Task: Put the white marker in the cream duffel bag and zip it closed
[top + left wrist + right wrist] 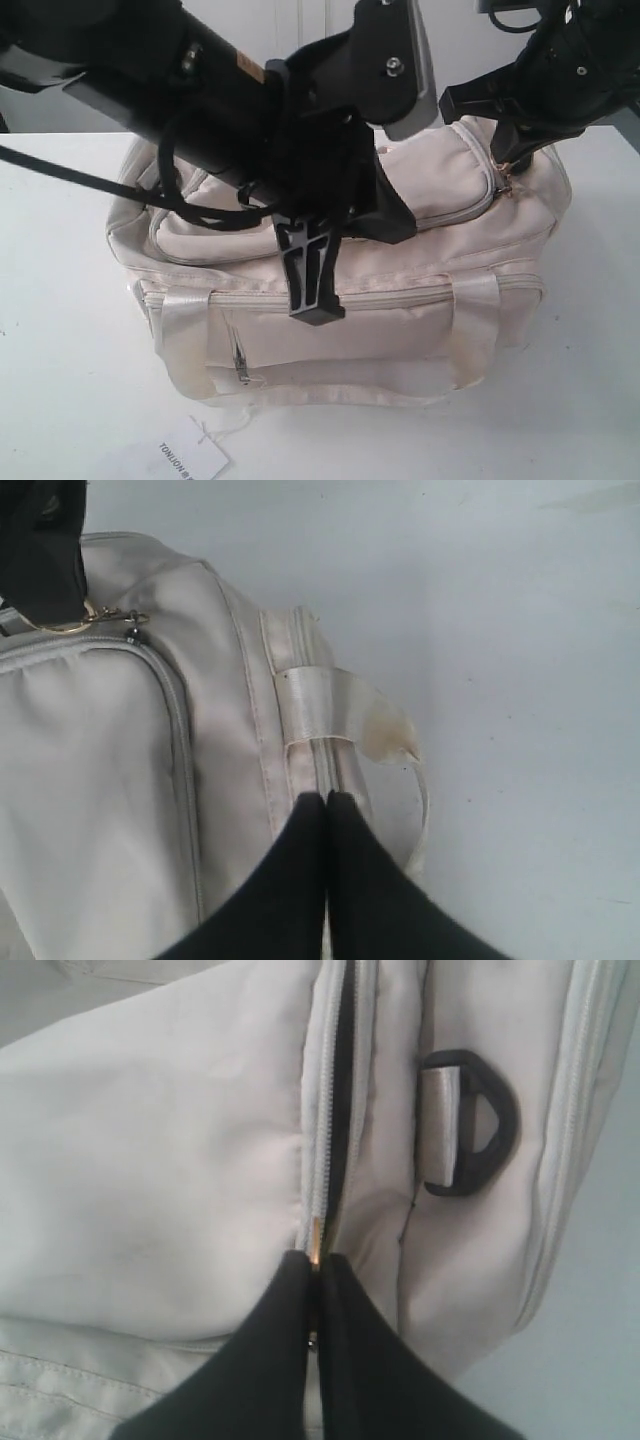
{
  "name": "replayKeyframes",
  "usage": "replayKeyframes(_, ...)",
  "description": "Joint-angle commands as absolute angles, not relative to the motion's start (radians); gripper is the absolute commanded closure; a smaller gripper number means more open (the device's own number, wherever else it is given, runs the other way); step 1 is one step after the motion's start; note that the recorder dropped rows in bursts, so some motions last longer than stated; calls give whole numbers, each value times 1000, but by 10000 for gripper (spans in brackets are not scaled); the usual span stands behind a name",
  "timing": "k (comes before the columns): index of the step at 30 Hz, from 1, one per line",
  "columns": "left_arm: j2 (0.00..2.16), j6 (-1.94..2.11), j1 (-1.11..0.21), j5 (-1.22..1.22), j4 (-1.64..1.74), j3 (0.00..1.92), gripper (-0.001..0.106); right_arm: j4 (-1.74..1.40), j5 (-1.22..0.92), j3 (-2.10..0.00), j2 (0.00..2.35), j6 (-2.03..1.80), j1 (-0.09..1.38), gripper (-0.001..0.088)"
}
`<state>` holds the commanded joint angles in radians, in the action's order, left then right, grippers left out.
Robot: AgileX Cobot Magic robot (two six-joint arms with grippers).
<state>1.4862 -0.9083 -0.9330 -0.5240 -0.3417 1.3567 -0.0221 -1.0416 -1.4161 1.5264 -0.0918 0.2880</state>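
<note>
The cream duffel bag [420,190] sits on the white table. The white marker is not in view. My right gripper [512,158] is at the bag's right end, shut on the gold zipper pull [316,1243] of the curved top zipper [340,1110]. Beyond the pull that zipper shows a dark open gap. My left gripper [318,312] is held roughly level over the bag's front upper edge. Its fingers [300,850] are pressed together with nothing visible between them, close to a satin strap handle [330,702]. A gold keyring [62,627] hangs by the zipper's end.
A flat white paper tag [192,460] with black lettering lies on the table in front of the bag. A black ring [480,1125] sits on the bag's end panel. A small front zip pocket [242,360] faces the camera. Both black arms crowd the space above the bag.
</note>
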Motion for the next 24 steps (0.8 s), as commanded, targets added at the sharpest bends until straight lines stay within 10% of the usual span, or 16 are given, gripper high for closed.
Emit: replayKeyframes(24, 1626, -532, -1120, -338, 120, 1357, 1053, -22, -1033, -1416, 1526, -92, 288, 868)
